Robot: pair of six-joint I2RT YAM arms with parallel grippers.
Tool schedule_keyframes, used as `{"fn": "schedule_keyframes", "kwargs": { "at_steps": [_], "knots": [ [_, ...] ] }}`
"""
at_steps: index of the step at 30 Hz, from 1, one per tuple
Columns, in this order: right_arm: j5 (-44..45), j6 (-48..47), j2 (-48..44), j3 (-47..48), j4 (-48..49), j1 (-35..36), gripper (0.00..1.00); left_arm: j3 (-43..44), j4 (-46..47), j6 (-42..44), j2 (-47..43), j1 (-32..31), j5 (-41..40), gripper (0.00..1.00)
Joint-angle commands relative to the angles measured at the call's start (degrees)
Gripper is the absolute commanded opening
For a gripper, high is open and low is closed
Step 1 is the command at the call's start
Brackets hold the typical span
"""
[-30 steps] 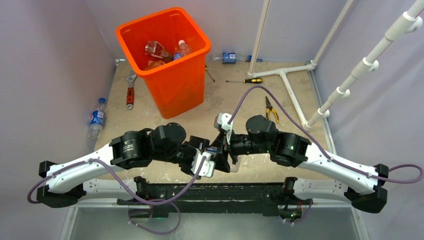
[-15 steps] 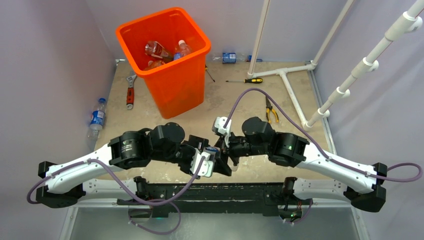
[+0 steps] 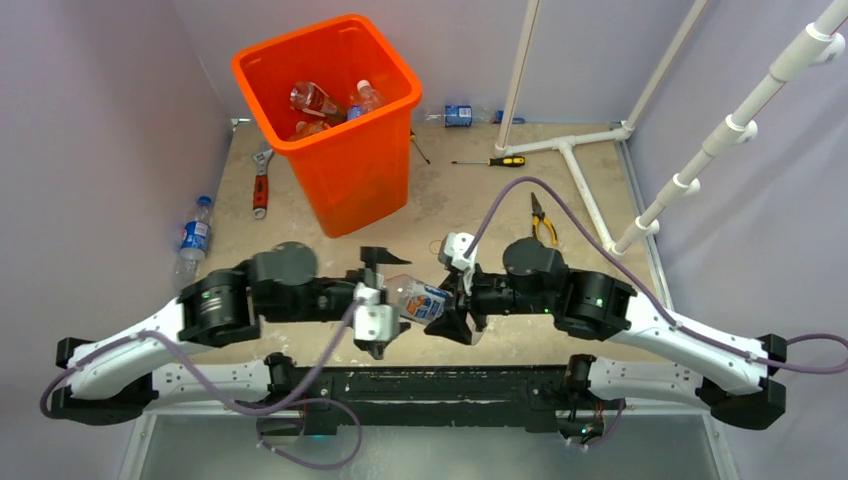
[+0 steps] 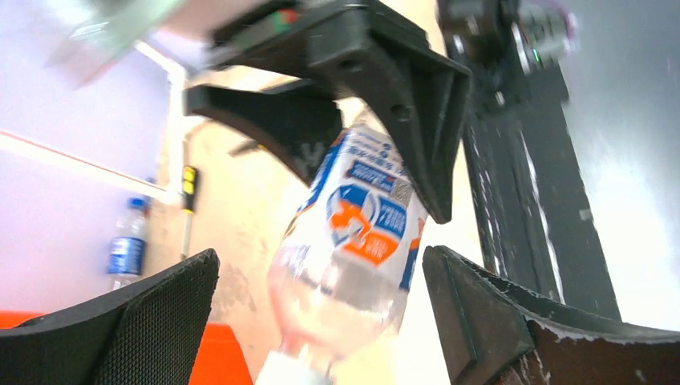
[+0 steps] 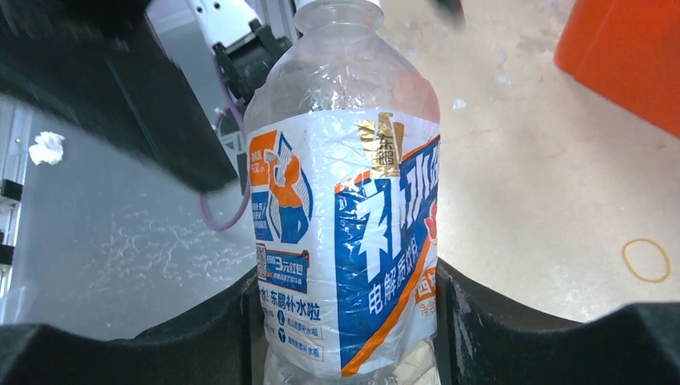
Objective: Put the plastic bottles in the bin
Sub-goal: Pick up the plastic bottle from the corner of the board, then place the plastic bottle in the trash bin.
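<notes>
Top external: right tool (image 3: pixel 443 305) grips bottle (image 3: pixel 420 300); left tool (image 3: pixel 380 299) wide, gaps both sides.

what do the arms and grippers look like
The left arm and right arm have white outer links and black drum-shaped joints with small green lights. A purple-grey cable loops along each. The left gripper and right gripper have black, textured wedge fingers and white wrist blocks.
</notes>
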Motion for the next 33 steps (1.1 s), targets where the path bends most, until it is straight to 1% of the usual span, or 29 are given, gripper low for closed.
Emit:
{"fn": "schedule_keyframes", "kwargs": {
  "at_steps": [1, 4, 7, 9, 10, 13, 15, 17, 19, 20, 23, 26, 28, 33],
  "knots": [
    [4.3, 2.1, -5.4, 0.9, 5.2, -0.1, 0.35, -2.3, 13.4, -5.2, -9.5, 0.1, -3.7, 0.99],
    [10.2, 4.5, -10.0, 1.2, 11.7, -0.1, 0.36, -6.2, 22.7, -8.0, -16.7, 0.1, -8.3, 0.99],
    [17.6, 5.4, -13.7, 1.4, 22.1, -0.1, 0.37, -12.7, 32.7, -14.0, -23.5, 0.1, -13.6, 0.99],
    [20.8, 5.9, -13.0, 2.6, 27.2, -0.1, 0.36, -15.7, 34.4, -17.3, -25.2, 0.1, -14.6, 0.96],
    [23.2, 5.2, -10.7, 4.1, 29.6, -0.1, 0.36, -16.6, 34.1, -19.3, -25.2, 0.1, -15.9, 0.96],
    [26.5, 0.7, -3.5, 9.8, 35.4, -0.1, 0.35, -18.9, 31.4, -24.3, -24.0, 0.1, -18.2, 0.96],
    [29.4, -2.6, 1.5, 14.5, 39.4, -0.1, 0.35, -21.8, 31.4, -28.3, -23.3, 0.2, -19.0, 0.96],
    [32.1, -6.9, 5.9, 17.8, 44.1, -0.2, 0.34, -26.0, 34.3, -35.4, -23.3, 0.1, -21.2, 0.96],
    [33.9, -9.1, 9.8, 20.7, 48.9, -0.6, 0.34, -31.0, 38.4, -42.4, -23.8, 0.1, -22.9, 0.97],
    [34.4, -9.6, 11.9, 22.5, 50.6, -1.0, 0.35, -33.1, 39.7, -45.3, -24.1, 0.1, -23.2, 0.99],
    [33.0, -8.1, 18.8, 29.0, 52.0, -4.6, 0.35, -39.3, 43.3, -53.7, -25.1, 0.1, -26.7, 0.99],
    [27.6, -2.4, 27.3, 38.6, 47.7, -10.6, 0.34, -43.1, 41.3, -63.2, -25.3, 0.1, -32.5, 0.99],
    [26.6, -1.8, 34.5, 45.4, 44.9, -13.1, 0.34, -44.9, 40.0, -66.7, -24.8, 0.1, -32.0, 0.99],
    [20.9, 2.2, 47.2, 59.9, 40.8, -18.6, 0.34, -49.0, 37.1, -75.5, -23.4, 0.1, -32.6, 0.99]
  ]
}}
